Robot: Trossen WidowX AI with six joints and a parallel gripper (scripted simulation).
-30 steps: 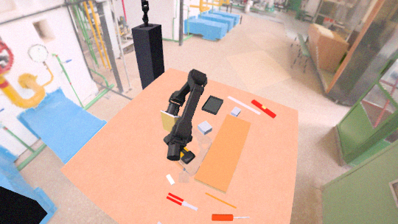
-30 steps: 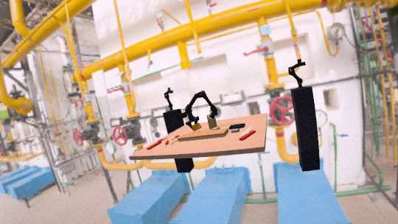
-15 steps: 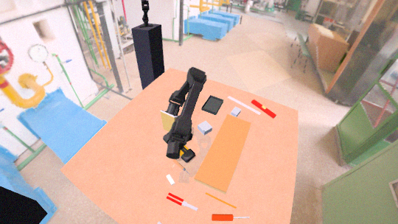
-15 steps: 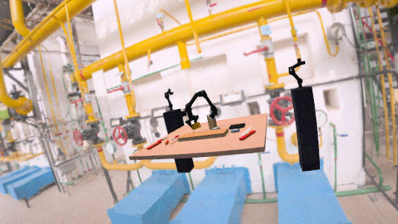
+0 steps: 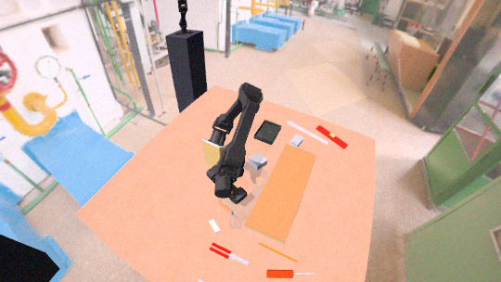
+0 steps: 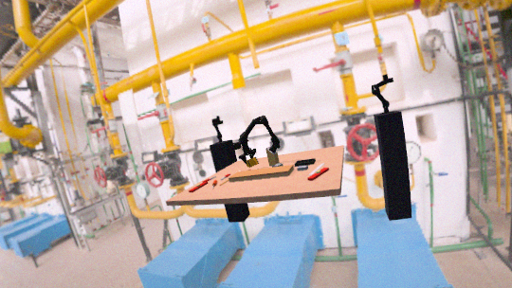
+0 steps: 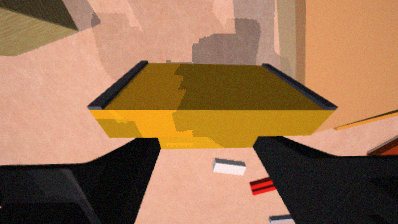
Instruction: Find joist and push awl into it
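Observation:
My gripper [image 5: 236,189] [image 7: 206,129] is shut on the yellow stud finder [image 6: 252,162] [image 7: 215,122], which has dark side edges. It holds it above the table, beside the long side of the floor panel [image 5: 283,195] [image 6: 261,174] [image 7: 350,60]. The arm mostly hides the stud finder in the top view. No hole is visible in the panel. The dark tray [image 5: 262,135] [image 6: 304,162] lies beyond the panel's far end; no tool shows in it. An orange-handled tool [image 5: 279,274] with a thin shaft lies near the front edge; I cannot tell whether it is the awl.
A grey block [image 5: 258,160] and a small pale block [image 5: 297,140] lie near the panel. A tan upright board [image 5: 211,153] [image 6: 272,156] stands behind the arm. A white piece [image 5: 213,225] [image 7: 229,166], red-handled tool [image 5: 220,250], pencil-like stick [image 5: 278,251] and red level [image 5: 325,132] lie around.

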